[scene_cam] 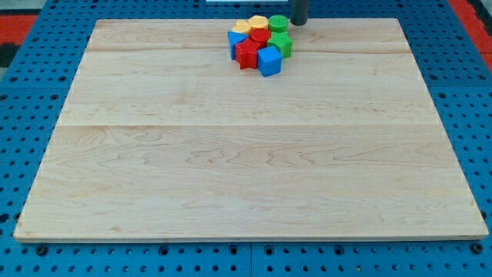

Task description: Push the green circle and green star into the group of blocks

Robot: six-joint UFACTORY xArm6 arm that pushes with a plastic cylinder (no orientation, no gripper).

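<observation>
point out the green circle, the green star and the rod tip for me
green circle block [278,22], camera view, on its flat round top
green star block [283,43], camera view, on its top face
my tip, the dark rod's lower end [297,23], camera view, at its very end, just right of the green circle

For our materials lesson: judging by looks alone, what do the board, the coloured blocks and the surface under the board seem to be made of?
The board: pale wood, likely maple, matte; grain lines and plank seams show.
The blocks, such as the blue cube and green circle: probably painted wood or plastic; flat, saturated colour with no grain leaves it open.
The blue surface: looks like plastic or coated metal pegboard, with a regular grid of holes.
</observation>
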